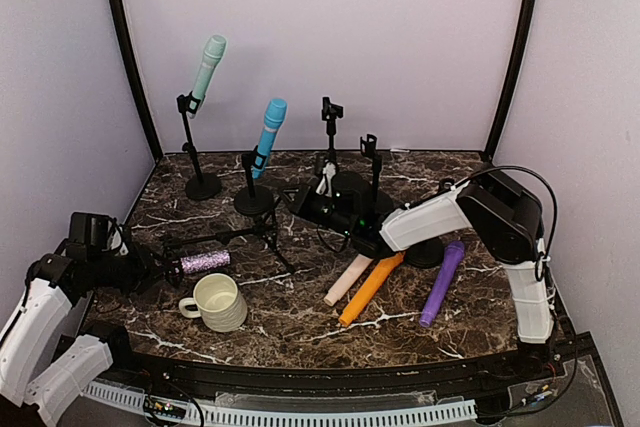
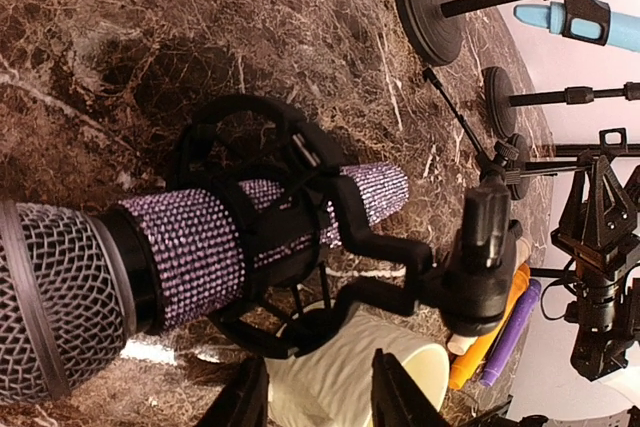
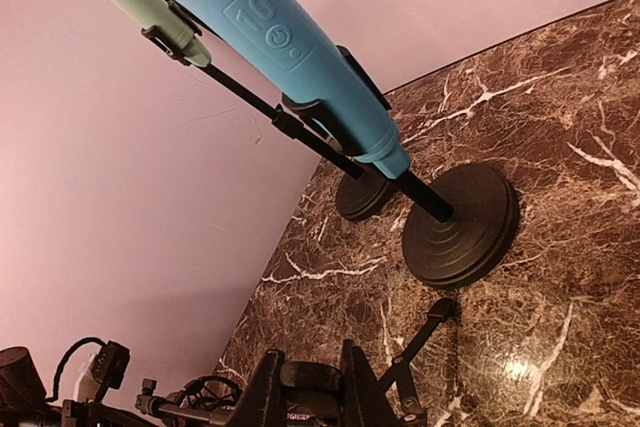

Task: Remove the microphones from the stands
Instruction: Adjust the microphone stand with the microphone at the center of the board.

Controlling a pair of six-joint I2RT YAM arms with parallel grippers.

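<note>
Both low: left arm [image 1: 30, 332] beside microphone [image 1: 205, 261], right arm [image 1: 430, 219] reaching leftward.

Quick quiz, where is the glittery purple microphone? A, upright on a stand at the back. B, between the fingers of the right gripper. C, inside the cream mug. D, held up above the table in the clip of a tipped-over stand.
D: the glittery purple microphone is held up above the marble table, with the black clip of the tipped-over stand around its body, next to the cream mug.
</note>
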